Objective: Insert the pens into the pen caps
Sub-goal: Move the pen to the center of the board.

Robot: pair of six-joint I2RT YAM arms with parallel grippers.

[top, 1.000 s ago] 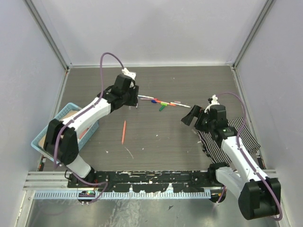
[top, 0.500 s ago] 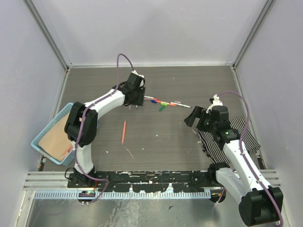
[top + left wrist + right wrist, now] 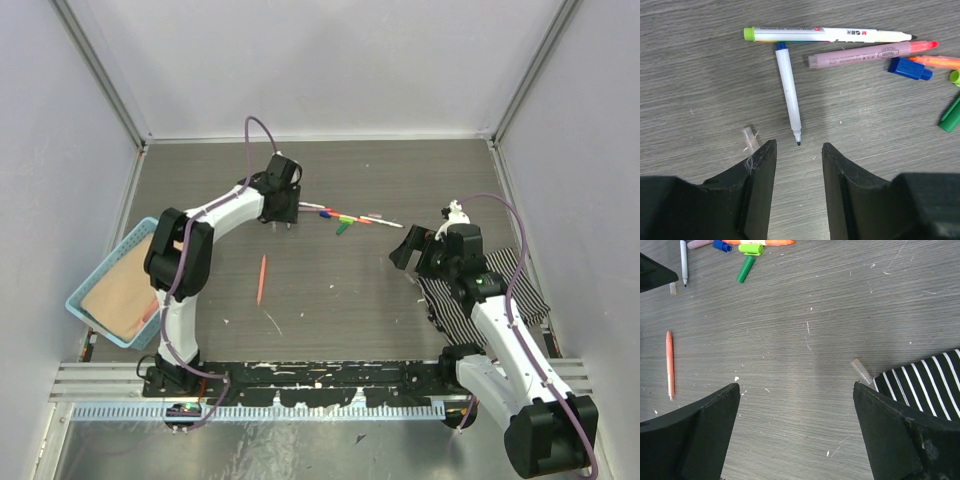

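Several pens lie in a cluster at the table's far middle (image 3: pixel 345 217). In the left wrist view I see a white pen with a green end (image 3: pixel 830 34), a mauve pen with a red tip (image 3: pixel 865 52), and a thin white pen with a blue end (image 3: pixel 789 90) whose dark tip points at my left gripper (image 3: pixel 798 150). That gripper is open and empty just short of the tip. A blue cap (image 3: pixel 909 68) and a green cap (image 3: pixel 951 112) lie to the right. An all-orange pen (image 3: pixel 262 278) lies apart. My right gripper (image 3: pixel 795 390) is wide open and empty above bare table.
A blue basket (image 3: pixel 100 300) stands at the left edge. A black-and-white striped cloth (image 3: pixel 490 290) lies under the right arm. One small clear cap (image 3: pixel 748 137) lies by my left finger, and another (image 3: pixel 860 371) lies beside the cloth. Grey walls close in the table.
My left arm has swung its elbow away from the basket and brought the gripper down beside the pen cluster. My right gripper has shifted slightly right.
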